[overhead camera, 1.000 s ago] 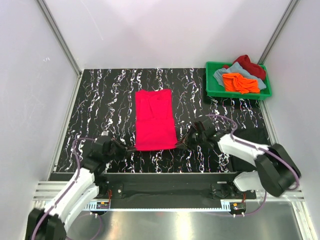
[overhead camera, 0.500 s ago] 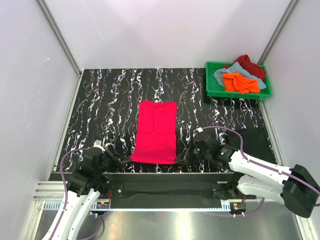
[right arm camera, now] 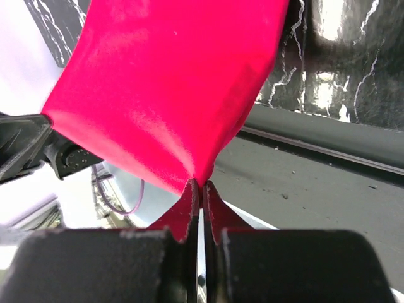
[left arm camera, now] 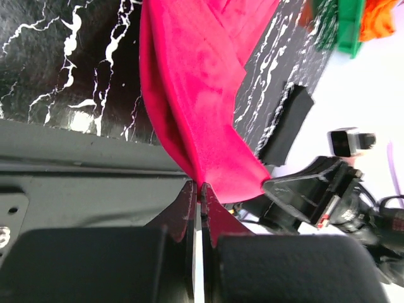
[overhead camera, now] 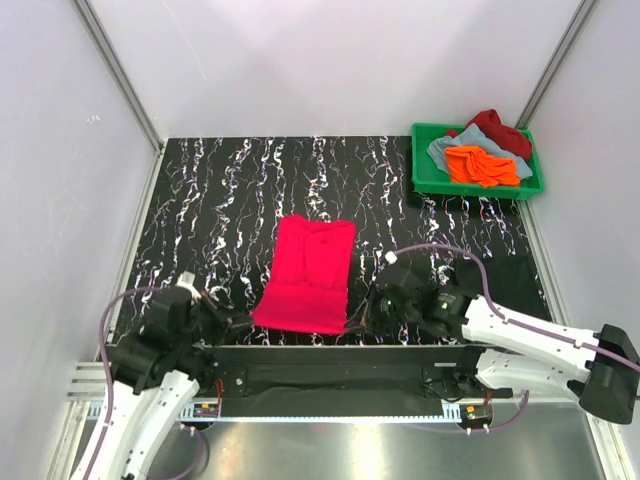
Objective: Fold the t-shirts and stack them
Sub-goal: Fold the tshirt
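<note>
The left gripper (overhead camera: 241, 320) is pinching the near-left corner of the pinkish-red t-shirt (overhead camera: 308, 268), fingers pressed together on the cloth; the shirt is lying near the middle of the table's (overhead camera: 215, 200) near edge, its long axis running from that edge toward the far one, its near end lifting slightly; the right gripper (overhead camera: 355, 321) is nipping the near-right corner likewise. Both arms are sitting equally close, so the shirt's free length is stretching straight away from them, probably calling for a forward fold.
</note>
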